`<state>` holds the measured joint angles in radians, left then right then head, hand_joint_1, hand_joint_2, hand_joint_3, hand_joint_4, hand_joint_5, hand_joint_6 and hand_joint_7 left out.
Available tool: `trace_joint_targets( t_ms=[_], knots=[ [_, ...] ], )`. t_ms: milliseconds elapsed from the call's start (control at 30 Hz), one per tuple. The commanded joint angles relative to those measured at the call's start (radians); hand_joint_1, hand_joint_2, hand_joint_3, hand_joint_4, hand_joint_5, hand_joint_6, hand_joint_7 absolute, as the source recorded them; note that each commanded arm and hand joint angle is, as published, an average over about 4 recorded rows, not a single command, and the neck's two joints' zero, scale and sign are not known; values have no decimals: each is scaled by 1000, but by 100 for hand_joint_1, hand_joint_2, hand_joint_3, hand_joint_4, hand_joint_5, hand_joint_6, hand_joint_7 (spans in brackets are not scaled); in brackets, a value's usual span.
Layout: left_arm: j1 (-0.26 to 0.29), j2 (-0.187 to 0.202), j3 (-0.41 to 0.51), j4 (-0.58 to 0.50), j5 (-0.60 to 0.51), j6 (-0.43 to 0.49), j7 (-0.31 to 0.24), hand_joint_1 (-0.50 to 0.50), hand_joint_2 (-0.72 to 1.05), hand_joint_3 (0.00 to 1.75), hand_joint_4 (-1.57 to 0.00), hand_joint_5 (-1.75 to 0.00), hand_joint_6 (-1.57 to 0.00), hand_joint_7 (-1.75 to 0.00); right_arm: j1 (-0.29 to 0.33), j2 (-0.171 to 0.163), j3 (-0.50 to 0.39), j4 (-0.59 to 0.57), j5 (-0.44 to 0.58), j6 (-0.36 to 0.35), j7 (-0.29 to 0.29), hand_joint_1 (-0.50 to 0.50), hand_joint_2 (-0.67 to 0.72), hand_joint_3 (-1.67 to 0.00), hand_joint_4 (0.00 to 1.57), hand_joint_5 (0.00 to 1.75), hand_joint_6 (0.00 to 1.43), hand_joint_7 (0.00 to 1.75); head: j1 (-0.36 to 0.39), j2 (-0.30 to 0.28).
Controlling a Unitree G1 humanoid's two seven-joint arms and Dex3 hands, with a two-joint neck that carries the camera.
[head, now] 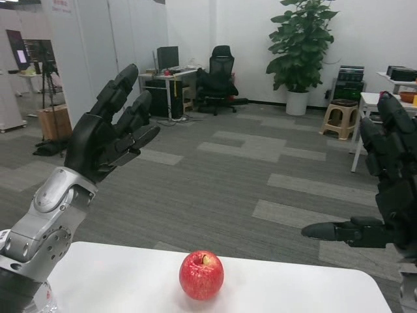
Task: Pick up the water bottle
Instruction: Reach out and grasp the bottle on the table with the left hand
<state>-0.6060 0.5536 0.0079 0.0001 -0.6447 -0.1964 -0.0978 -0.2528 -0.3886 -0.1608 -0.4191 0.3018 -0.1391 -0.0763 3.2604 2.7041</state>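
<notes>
Both black hands, left hand (107, 140) and right hand (384, 186), hold nothing, fingers spread wide. Probably the clear plastic water bottle (44, 301) hides under the left forearm; light, slippery, grip its middle.

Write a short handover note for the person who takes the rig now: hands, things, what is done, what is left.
Left hand: open, fingers spread, raised above the table's left end, holding nothing.
Right hand: open, raised at the right edge, holding nothing.
Water bottle: mostly hidden; only what looks like a clear part of it shows at the bottom left corner, beside the left forearm.
Apple: upright near the middle of the white table, not touched.
Done: nothing; the bottle is not gripped.
Left: lower the left hand to the bottle, close the fingers around it and lift.
</notes>
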Motion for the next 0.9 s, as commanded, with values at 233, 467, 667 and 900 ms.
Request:
trace_joint_targets(
  t_ms=[233, 467, 667, 900],
  knots=[
    [19, -3, -2, 1, -4, 0, 6, -50, 105, 7, 0, 0, 0, 0, 3, 4, 12, 16, 8, 11, 15, -42, -22, 0, 0, 0, 0, 0, 115, -176],
    [48, -18, -3, 1, -4, 0, 4, -50, 105, 9, 0, 0, 0, 0, 4, 11, 37, 34, 10, 6, 22, -42, -22, 0, 0, 0, 0, 0, 354, -278],
    [76, -48, 11, -37, 13, 1, 7, -50, 105, 4, 0, 0, 0, 0, 14, 21, 41, 56, 10, -17, 23, -42, -22, 0, 0, 0, 0, 0, 484, -290],
    [139, -104, 124, -169, 168, 97, 1, -50, 105, 7, 0, 0, 0, 0, 24, 22, 34, 81, 17, -38, 24, -42, -22, 0, 0, 0, 0, 0, 548, -247]
  ],
)
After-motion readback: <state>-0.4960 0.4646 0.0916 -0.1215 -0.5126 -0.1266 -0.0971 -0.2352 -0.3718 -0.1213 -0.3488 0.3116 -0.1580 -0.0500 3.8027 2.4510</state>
